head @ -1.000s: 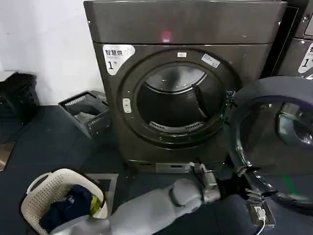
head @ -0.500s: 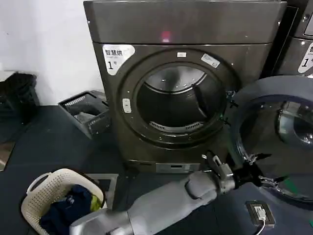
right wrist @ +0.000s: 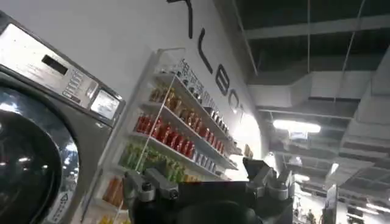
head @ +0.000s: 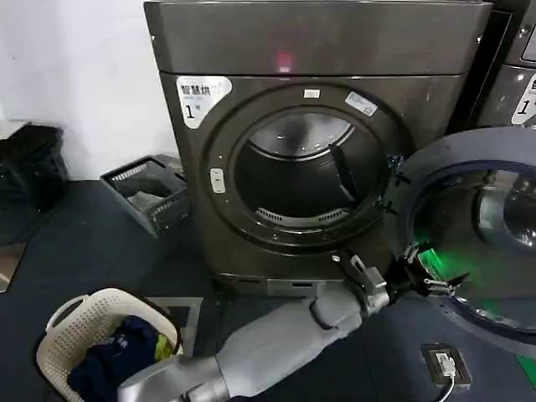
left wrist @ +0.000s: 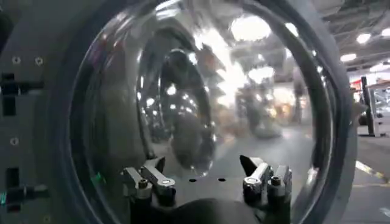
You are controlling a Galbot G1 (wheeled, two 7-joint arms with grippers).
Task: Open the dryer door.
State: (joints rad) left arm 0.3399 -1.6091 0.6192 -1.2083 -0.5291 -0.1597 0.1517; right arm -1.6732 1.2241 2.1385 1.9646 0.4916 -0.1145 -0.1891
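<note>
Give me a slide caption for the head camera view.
Left hand open at the inner face of the dryer door, swung wide to expose the dryer drum.

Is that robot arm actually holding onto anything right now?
Nothing is held. The left gripper is open, facing the inside glass of the swung-open dryer door. The right gripper is open too.

The dryer (head: 310, 142) carries a white sticker (head: 199, 94) at the upper left of its front, printed with a "1" under a line of Chinese characters too small to read. The neighbouring machine (head: 515, 75) bears a sticker (head: 526, 100) that seems to show a "1" too. Large dark letters (right wrist: 210, 55) on the white wall (right wrist: 122, 42) read roughly "LBO".
</note>
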